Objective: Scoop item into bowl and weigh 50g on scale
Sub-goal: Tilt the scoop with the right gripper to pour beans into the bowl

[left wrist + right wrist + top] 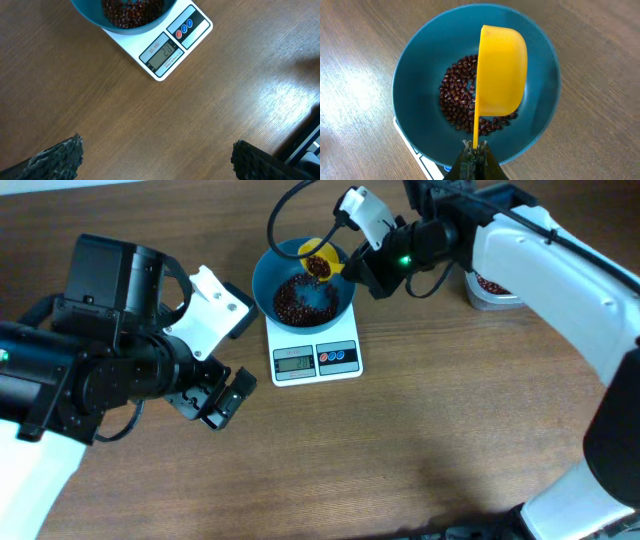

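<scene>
Many beans (295,302) heaping in teal bowl (262,280), bowl sitting on white scale (316,360), on worktop (400,440).

Overhead: right gripper (348,268) clenching handle of yellow scoop (320,264), scoop hanging tilted over bowl. Left gripper (215,402) hovering released, left of scale, apart from it.

Left wrist: fingers (55,160) standing wide apart, nothing between them, scale display showing ahead.

Right wrist: scoop turning on its side above beans, handle pinched tight.

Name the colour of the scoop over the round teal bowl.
Yellow plastic scoop; best in right wrist view.
</scene>
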Controlling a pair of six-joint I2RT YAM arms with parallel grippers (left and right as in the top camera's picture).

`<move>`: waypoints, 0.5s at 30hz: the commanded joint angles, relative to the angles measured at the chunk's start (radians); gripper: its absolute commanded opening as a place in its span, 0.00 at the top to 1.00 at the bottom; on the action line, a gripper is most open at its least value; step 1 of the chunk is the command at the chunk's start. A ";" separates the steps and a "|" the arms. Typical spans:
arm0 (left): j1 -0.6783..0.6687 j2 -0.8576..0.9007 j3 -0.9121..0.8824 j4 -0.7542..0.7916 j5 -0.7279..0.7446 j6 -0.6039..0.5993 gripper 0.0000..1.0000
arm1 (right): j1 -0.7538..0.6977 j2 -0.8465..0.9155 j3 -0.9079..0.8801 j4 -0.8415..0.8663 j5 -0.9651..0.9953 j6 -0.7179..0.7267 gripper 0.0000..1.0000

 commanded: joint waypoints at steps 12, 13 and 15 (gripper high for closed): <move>0.004 -0.006 0.015 0.002 0.014 -0.013 0.01 | 0.007 -0.067 0.004 -0.008 0.003 0.051 0.96; 0.004 -0.006 0.015 0.002 0.014 -0.013 0.01 | 0.007 -0.067 0.004 -0.016 0.003 0.051 0.96; 0.004 -0.006 0.015 0.002 0.014 -0.013 0.01 | 0.007 -0.067 0.004 -0.061 0.004 0.051 0.96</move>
